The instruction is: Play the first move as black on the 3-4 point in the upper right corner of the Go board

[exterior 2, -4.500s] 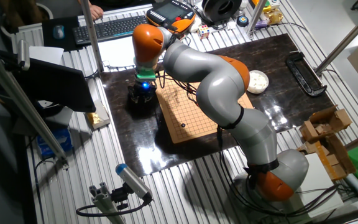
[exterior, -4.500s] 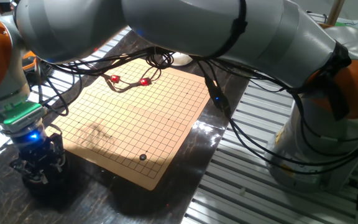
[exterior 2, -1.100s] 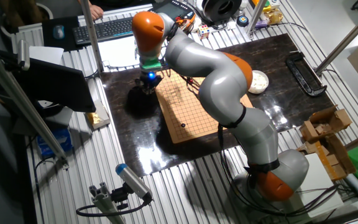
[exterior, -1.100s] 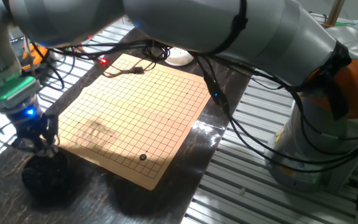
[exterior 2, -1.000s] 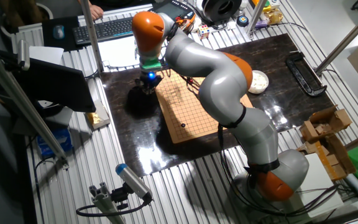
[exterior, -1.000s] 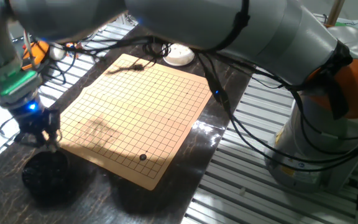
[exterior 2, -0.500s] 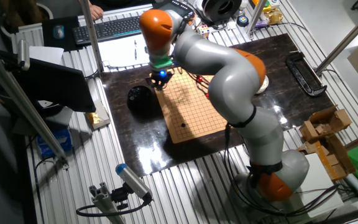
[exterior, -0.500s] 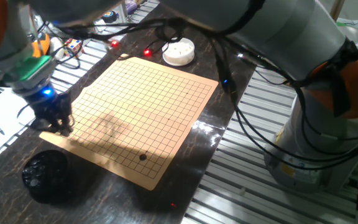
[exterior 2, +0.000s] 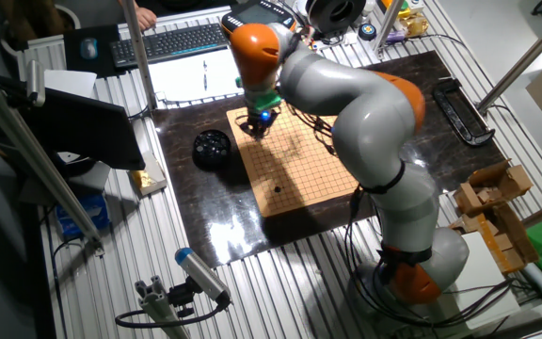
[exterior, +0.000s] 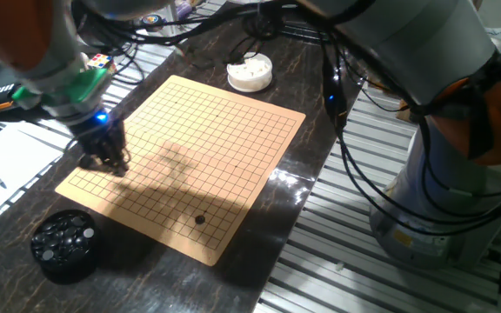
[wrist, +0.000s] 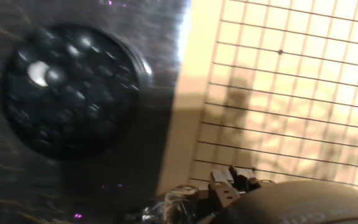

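Now off the bowl of black stones [exterior: 61, 245] and over the Go board [exterior: 224, 130] near its left edge: gripper [exterior: 114, 167]; finger spread unclear; one black stone [exterior: 200, 220] lying near the board's front edge.

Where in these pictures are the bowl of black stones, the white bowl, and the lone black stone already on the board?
Bowl of black stones [exterior: 60, 245]: one fixed view, on its rim.
White bowl [exterior: 250, 72]: one fixed view, on its top.
Black stone [exterior: 200, 220]: one fixed view, on its middle.
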`<action>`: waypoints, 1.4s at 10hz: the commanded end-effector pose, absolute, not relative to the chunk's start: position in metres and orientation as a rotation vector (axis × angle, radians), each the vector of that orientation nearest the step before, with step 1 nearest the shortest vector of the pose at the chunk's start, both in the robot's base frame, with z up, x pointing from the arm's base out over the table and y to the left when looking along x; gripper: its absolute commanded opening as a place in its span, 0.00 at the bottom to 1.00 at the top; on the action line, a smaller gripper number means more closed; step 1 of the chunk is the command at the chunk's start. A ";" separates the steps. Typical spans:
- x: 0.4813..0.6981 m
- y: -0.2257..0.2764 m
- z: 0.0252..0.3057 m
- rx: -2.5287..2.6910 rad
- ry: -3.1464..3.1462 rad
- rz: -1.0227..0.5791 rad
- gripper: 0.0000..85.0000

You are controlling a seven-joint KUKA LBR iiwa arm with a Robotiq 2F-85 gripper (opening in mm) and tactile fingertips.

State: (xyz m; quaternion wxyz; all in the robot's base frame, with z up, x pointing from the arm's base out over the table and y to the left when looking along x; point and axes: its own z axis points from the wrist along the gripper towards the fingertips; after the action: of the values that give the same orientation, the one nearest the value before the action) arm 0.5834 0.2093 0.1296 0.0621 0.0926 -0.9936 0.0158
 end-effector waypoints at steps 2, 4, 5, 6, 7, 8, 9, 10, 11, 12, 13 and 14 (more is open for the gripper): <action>0.583 0.195 0.130 0.260 -3.001 0.011 0.02; 0.583 0.195 0.130 0.135 -2.977 -0.031 0.02; 0.583 0.195 0.130 0.056 -2.965 0.014 0.02; 0.583 0.195 0.130 0.005 -2.961 0.007 0.03; 0.583 0.195 0.130 -0.036 -2.965 -0.021 0.03; 0.583 0.195 0.130 -0.057 -2.975 -0.038 0.03; 0.583 0.195 0.130 -0.080 -2.979 -0.070 0.03; 0.583 0.195 0.130 -0.100 -2.979 -0.103 0.03; 0.583 0.195 0.130 -0.129 -2.985 -0.127 0.03; 0.583 0.195 0.130 -0.149 -2.997 -0.148 0.03; 0.583 0.195 0.130 -0.163 -3.003 -0.169 0.03; 0.583 0.195 0.130 -0.175 -3.013 -0.188 0.03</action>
State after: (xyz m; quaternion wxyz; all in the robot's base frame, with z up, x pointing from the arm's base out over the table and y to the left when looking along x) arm 0.5832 0.1953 0.1293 0.0595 -0.0578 -0.9946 -0.0626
